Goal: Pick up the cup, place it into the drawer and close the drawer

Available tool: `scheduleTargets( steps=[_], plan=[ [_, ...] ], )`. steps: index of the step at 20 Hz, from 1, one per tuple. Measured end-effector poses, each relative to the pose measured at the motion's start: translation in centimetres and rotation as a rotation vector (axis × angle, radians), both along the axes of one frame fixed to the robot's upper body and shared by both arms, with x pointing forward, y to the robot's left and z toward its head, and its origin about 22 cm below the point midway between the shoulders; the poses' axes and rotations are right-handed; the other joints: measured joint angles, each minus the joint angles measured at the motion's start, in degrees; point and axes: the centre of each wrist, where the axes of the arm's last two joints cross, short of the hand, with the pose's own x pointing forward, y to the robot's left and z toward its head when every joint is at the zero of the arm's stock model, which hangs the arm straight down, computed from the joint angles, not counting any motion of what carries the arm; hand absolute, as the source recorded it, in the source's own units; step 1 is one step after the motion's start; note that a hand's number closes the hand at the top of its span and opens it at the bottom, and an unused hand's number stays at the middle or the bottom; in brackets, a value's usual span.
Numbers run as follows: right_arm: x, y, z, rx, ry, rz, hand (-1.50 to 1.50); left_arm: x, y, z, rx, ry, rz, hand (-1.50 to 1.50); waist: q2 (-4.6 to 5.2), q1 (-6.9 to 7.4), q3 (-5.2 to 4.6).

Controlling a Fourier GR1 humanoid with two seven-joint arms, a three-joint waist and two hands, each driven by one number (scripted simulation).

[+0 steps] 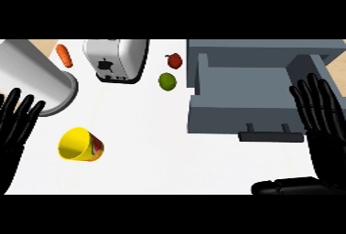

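— What's on the white counter [155, 155]?

— A yellow cup [73, 144] stands upright at the left. It is well apart from the grey drawer [229, 116], which stands open at the right with its handle [270, 135] toward us.

— And the hands?

— The left hand [17, 121] is by the left edge and the right hand [321, 114] is beside the drawer. Both have straight, spread fingers and hold nothing.

— Anything else?

— A toaster [115, 59], a carrot [64, 55] and a lime [167, 81] sit farther back.
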Motion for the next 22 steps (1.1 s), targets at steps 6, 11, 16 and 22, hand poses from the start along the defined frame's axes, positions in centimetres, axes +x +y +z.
scheduleTargets(
  steps=[6,11,16,22],
  plan=[
    [1.6,-0.1,-0.4,-0.015,0.055,0.045,-1.50,0.9,4.8,-2.3,-0.064,0.099,-0.015,-1.50,0.02,-0.49,-0.09],
    [3.3,-0.6,-0.2,-0.018,0.052,0.055,-1.50,2.1,6.4,-4.7,-0.043,0.157,0.017,-1.50,0.01,-0.70,-0.10],
    [3.9,-0.3,0.4,-0.036,0.048,0.064,-1.50,2.8,7.4,-7.9,-0.025,0.219,0.043,-1.50,0.00,-0.84,-0.11],
    [4.3,-1.0,1.2,-0.038,0.034,0.064,-1.50,3.0,9.0,-11.8,-0.002,0.268,0.088,-1.50,0.00,-0.92,-0.11]
  ],
)
